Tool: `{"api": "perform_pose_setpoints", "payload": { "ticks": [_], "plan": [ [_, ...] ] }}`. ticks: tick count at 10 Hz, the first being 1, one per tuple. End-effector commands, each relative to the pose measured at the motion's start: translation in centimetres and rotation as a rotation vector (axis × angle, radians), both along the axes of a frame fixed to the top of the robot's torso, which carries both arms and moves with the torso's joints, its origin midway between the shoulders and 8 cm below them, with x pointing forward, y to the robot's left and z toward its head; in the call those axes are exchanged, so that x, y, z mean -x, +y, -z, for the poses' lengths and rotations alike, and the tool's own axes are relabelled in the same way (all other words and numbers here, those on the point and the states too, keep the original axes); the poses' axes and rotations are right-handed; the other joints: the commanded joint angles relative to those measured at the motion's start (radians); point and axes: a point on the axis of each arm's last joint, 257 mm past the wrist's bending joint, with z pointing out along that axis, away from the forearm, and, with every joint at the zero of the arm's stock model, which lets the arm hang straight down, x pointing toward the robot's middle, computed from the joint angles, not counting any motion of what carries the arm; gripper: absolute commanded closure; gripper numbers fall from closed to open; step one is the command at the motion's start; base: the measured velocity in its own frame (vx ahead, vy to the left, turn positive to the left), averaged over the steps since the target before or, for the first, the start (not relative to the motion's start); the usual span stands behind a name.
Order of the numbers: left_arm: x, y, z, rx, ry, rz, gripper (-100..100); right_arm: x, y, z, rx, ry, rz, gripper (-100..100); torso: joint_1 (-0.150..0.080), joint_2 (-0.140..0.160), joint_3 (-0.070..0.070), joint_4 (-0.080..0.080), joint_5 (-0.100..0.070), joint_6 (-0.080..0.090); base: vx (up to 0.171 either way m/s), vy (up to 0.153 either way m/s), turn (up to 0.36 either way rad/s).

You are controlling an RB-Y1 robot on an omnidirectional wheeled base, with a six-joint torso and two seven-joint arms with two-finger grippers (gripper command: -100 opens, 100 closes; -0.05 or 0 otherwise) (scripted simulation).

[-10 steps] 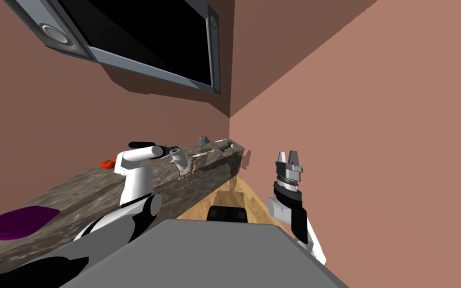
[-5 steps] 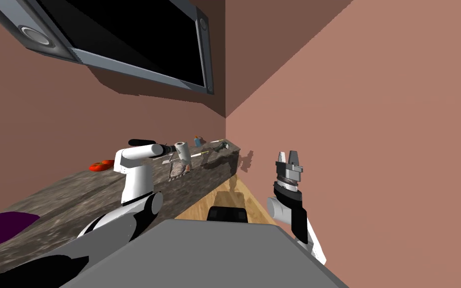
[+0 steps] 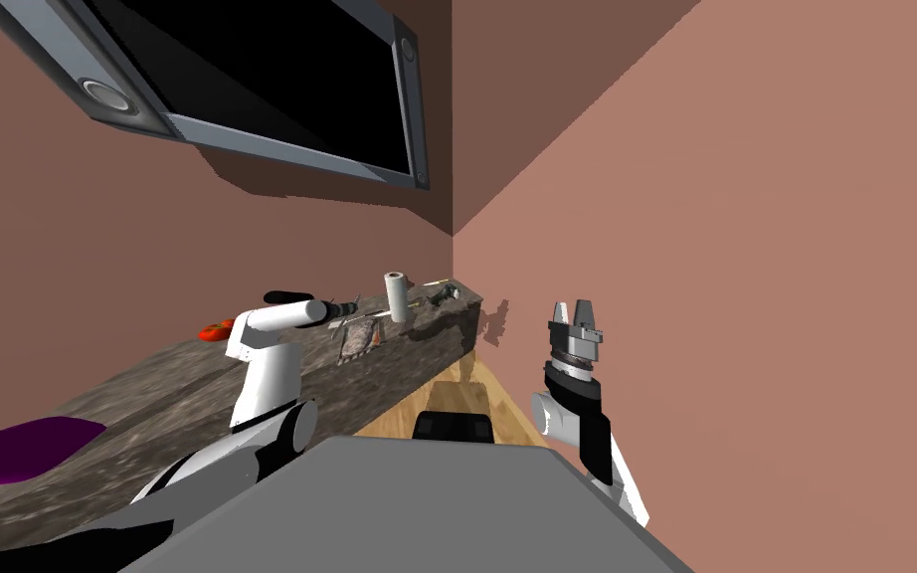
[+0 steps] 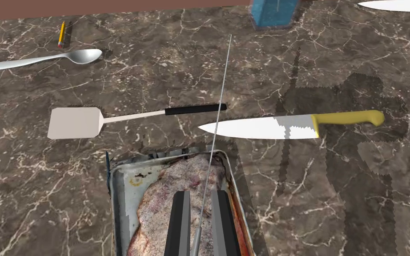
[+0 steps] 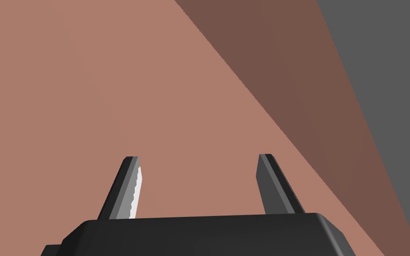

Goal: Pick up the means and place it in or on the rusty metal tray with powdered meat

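Two fingers of the left gripper (image 4: 200, 194) pinch a thin metal skewer (image 4: 221, 102) near one end.
Probably light, stiff and slick, it points over the rusty tray (image 4: 118, 178) of powdered meat (image 4: 164, 200) toward the countertop's (image 4: 44, 186) wall edge; the right gripper (image 5: 198, 157) is spread.

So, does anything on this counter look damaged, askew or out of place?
The tray is rusty and stained along its edges around the meat. A pencil lies by the spoon, odd among kitchen tools. The thin rod, clamped in the left gripper, sticks out far past the tray's rim.
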Motion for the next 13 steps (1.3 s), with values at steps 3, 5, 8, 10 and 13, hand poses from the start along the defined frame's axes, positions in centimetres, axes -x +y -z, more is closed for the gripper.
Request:
{"api": "perform_pose_setpoints", "payload": {
  "ticks": [3,5,8,10,13],
  "plan": [
    [2.4,0.0,4.0,0.023,0.072,-0.032,100,0.0,0.0,0.0,0.0,0.0,0.0,0,-0.001,0.0,0.0,0.0,0.0,0.0,0.076,0.031,0.076],
    [3.8,0.1,5.8,0.035,0.107,-0.048,100,0.0,0.0,0.0,0.0,0.0,0.0,0,-0.002,-0.001,-0.001,0.0,0.0,0.0,0.066,0.036,0.07],
    [6.0,0.1,8.5,0.054,0.156,-0.076,100,0.0,0.0,0.0,0.0,0.0,0.0,0,-0.002,0.0,0.0,0.0,-0.001,-0.001,0.069,0.039,0.062],
    [5.6,0.0,7.9,0.05,0.147,-0.07,-100,0.0,0.0,0.0,0.0,0.0,0.0,0,-0.003,0.001,0.0,0.0,-0.001,0.0,0.017,0.011,0.011],
    [5.6,0.0,7.9,0.05,0.147,-0.069,-100,0.0,0.0,0.0,0.0,0.0,0.0,0,-0.005,0.003,0.002,0.001,-0.002,0.0,0.0,0.0,0.0]
  ]
}}
